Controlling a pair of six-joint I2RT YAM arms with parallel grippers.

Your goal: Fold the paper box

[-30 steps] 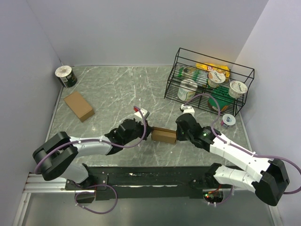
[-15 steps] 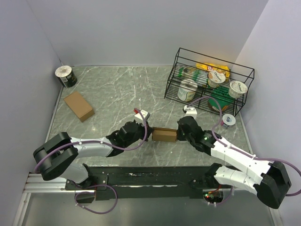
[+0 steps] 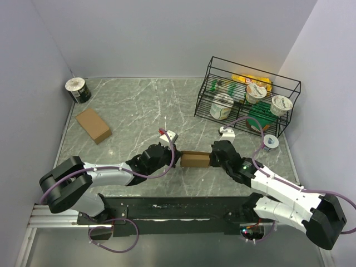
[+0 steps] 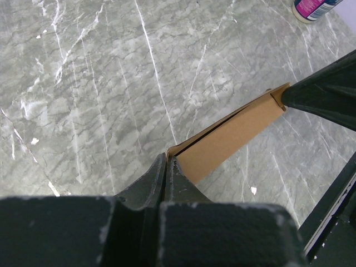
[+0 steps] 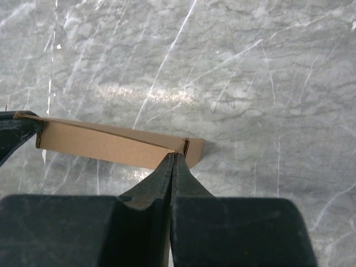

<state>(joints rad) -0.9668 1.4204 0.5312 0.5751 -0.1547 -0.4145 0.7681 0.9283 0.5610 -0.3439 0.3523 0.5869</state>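
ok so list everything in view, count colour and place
paper box: 1, brown, mid-table between the tools
other cardboard box: 1, brown, table's left
tub: 1, black, white top, far left corner
wire rack: 1, black, far right
lidded cups: 3, white, in the wire rack
yellow packet: 1, yellow, rack's back
small cup: 1, white and pink, on the table by the rack
table: 1, grey marble
left tool: 1, black, shut, tips at the paper box's left end
right tool: 1, black, shut, tips at its right end
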